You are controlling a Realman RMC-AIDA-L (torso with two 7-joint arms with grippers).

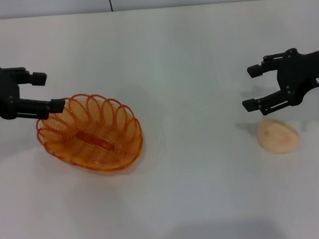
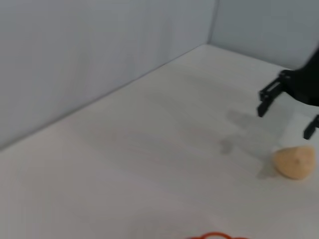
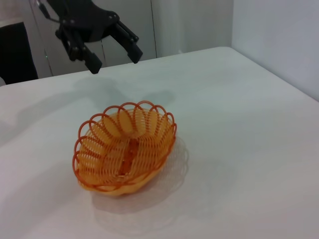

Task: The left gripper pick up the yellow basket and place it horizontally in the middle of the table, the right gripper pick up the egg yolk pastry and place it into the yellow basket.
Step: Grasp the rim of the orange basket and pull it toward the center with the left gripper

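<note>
Basket (image 1: 90, 133) sits left of table (image 1: 171, 58) centre, upright, long axis running diagonally from far-left to near-right. Left gripper (image 1: 42, 93) hangs at its far-left rim, fingers spread and holding nothing; the lower fingertip looks level with the rim loops, though touching or just clear I can't tell from the head view. Right wrist view has that claw above and beyond the basket, so probably not in contact yet. Left arm is clearly the nearer one; basket lies right and slightly near of its fingers.

Pastry (image 1: 278, 136) is on the right side, well apart from the basket. Right gripper (image 1: 258, 86) hovers just beyond it on the far side, fingers released, empty.

Nothing lies between basket and centre. Likely next: grip the rim, shift right, square it up.
</note>
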